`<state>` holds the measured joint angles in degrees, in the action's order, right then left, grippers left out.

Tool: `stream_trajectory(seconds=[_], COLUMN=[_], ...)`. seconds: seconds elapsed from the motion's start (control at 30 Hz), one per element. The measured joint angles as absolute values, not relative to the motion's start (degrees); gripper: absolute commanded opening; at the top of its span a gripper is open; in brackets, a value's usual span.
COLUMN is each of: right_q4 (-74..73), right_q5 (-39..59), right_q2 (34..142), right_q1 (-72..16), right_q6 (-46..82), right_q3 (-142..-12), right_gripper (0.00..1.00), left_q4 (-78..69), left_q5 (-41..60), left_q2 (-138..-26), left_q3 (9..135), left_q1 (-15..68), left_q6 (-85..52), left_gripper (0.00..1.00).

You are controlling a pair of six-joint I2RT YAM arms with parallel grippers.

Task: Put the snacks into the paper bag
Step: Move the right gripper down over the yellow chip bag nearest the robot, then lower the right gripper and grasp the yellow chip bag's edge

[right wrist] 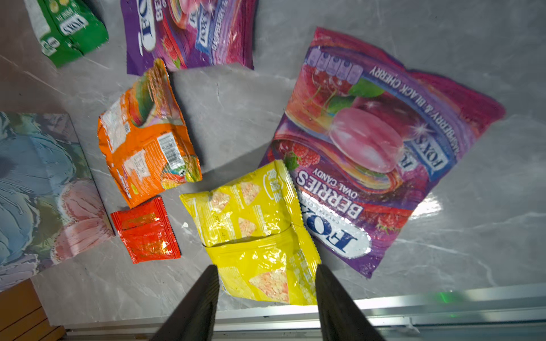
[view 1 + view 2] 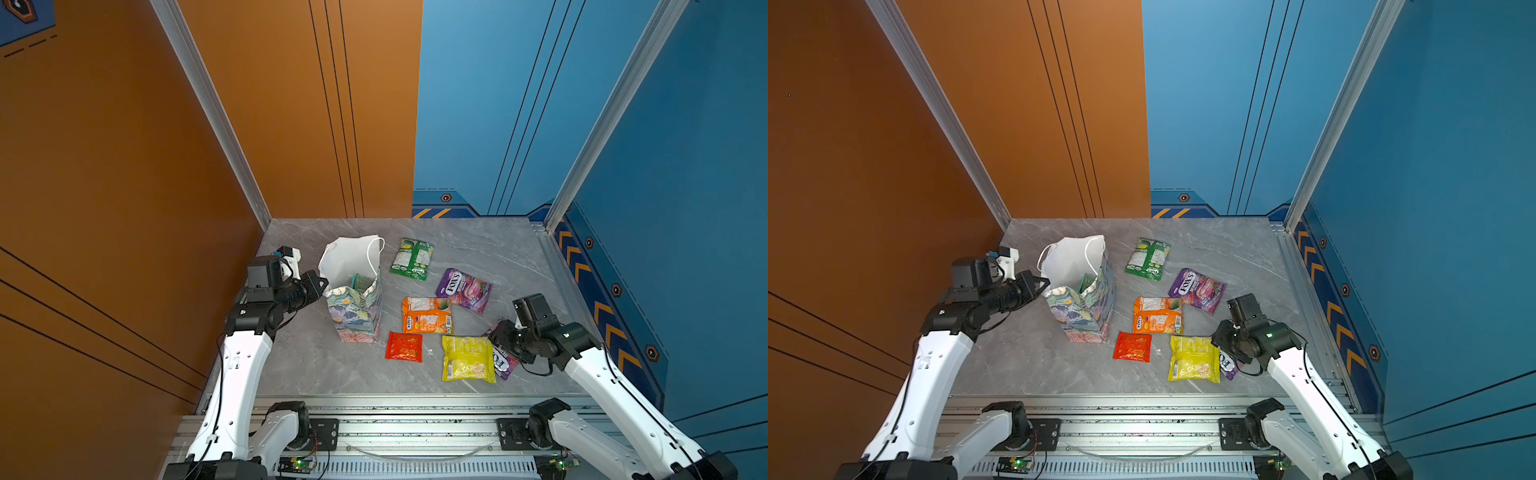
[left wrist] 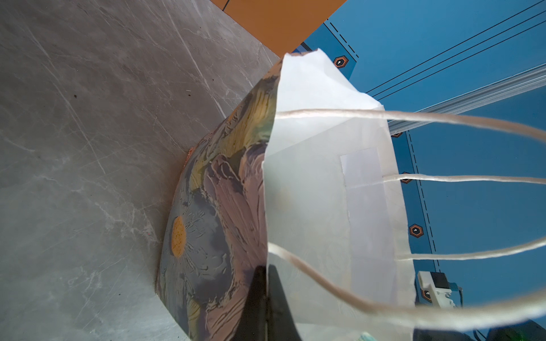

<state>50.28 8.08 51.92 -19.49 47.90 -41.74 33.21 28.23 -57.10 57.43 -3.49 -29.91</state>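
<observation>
L gripper (image 3: 266,273) is shut tight on the rim of the paper bag (image 2: 357,316), which stands up just left of the packets. R gripper (image 1: 267,274) is half open and empty, over the yellow packet (image 1: 251,224). That one lies partly on a purple FOX'S packet (image 1: 369,141), so it may grab both. Bag may tip too.

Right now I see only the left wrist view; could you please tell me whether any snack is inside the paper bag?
Observer: Yes, a teal packet stands inside the paper bag.
Operator: Thanks. How many lie on the table?
Observer: Six: a green packet, a purple packet, a second purple packet, an orange packet, a red packet and a yellow packet.
Operator: And the right gripper?
Observer: Its jaws stand open over the yellow packet's edge, holding nothing.
</observation>
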Motion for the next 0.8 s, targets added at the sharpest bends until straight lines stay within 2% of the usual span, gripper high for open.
stream_trajectory(seconds=[0.23,0.53,0.8], right_q4=[51.09,49.98,39.72], right_q5=[9.06,12.12,19.73], right_q2=[53.65,53.63,53.65], right_q1=[-22.79,-23.11,-23.09], right_q6=[47.94,49.5,54.87], right_q3=[-38.65,-32.64,-26.04], right_gripper=[0.63,0.64,0.63], left_q4=[33.19,33.08,32.95], left_q5=[28.23,28.32,28.45], left_q2=[-57.12,-57.34,-57.43], left_q3=[57.43,57.43,57.43], left_q1=[-3.49,-3.49,-3.49], left_q6=[-29.95,-30.06,-30.06], left_gripper=[0.0,0.0,0.0])
